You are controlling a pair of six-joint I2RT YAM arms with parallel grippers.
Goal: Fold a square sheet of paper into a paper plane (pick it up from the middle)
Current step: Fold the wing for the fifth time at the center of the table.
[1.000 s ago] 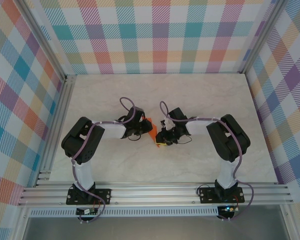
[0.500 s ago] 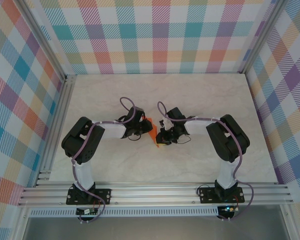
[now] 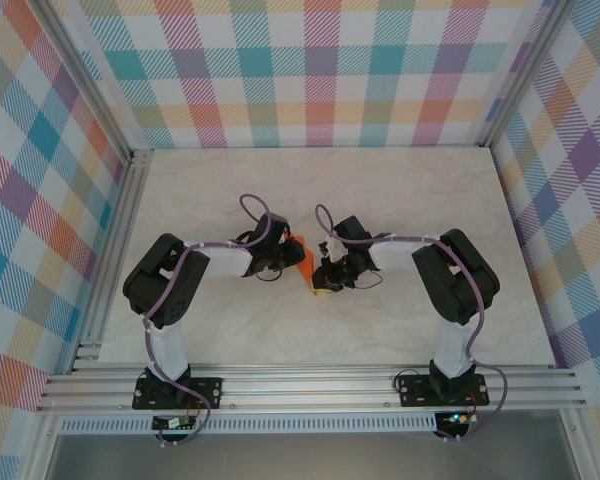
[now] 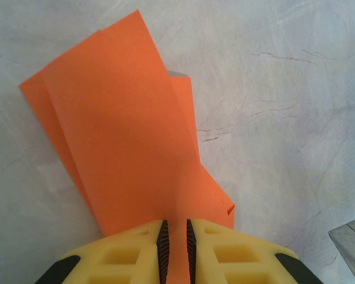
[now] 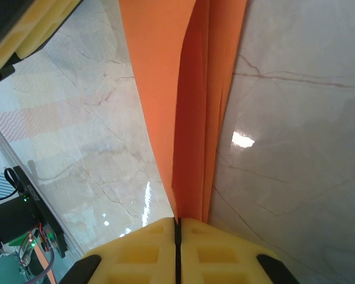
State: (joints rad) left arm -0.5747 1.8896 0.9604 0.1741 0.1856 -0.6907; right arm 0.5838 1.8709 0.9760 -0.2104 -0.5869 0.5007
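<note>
Only the right claw (image 5: pixel 177 228) clamps the thin bright orange paper sheet (image 4: pixel 118 136), already folded lengthwise in layers; final wing folds judged outstanding.

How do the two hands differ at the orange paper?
Left hand: thin gap between fingers, orange paper showing inside; right hand: fingers pressed tight together. Left hand faces the paper's flat side; right hand faces its layered folds. Only the right pinches it.

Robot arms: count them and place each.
2. The left arm rises from the near rail on the left, the right arm on the right; both reach inward to the folded orange paper mid-table. None looks hidden.
</note>
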